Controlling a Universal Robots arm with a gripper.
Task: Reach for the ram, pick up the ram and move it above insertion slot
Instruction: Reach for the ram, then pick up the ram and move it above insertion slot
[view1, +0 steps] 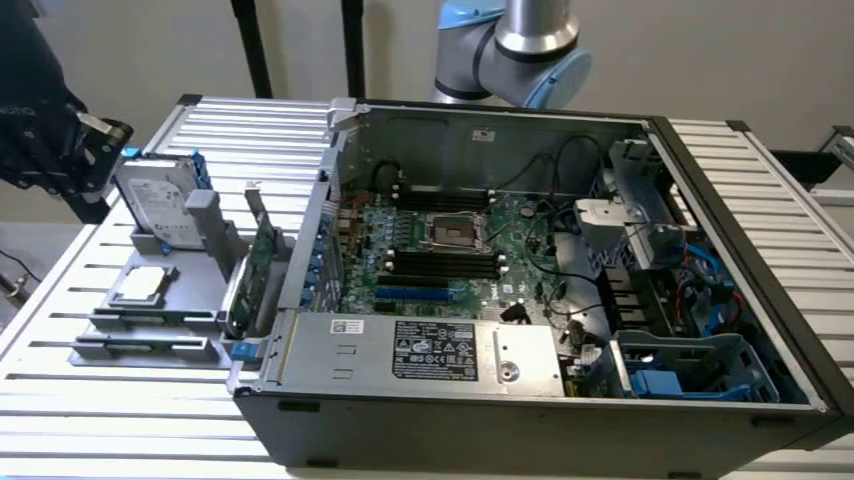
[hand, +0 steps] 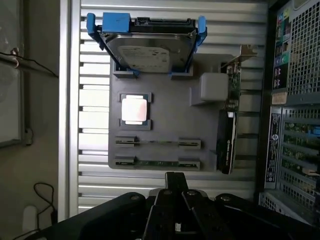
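Nearby, jaws of the gripper (hand: 176, 182) pressed together, gripping nothing. Just beyond, edge-up in the nearest groove of the grey holder (hand: 170, 116), the ram (hand: 157, 163), apparently a thin green strip between two end clips. Likely light, stiff, brittle: best pinched mid-length across flat faces, clear of clips. Farther off, processor chip (hand: 134, 108), then hard drive (hand: 150, 50).

A counter (view1: 120, 410) of ribbed silver metal slats carries two things. A flat grey holder plate (hand: 175, 120) lies toward the exterior view's left. Just beside it, on the exterior view's right, an open desktop computer case (view1: 534, 432) lies on its side, open face upward. Slats show around both.
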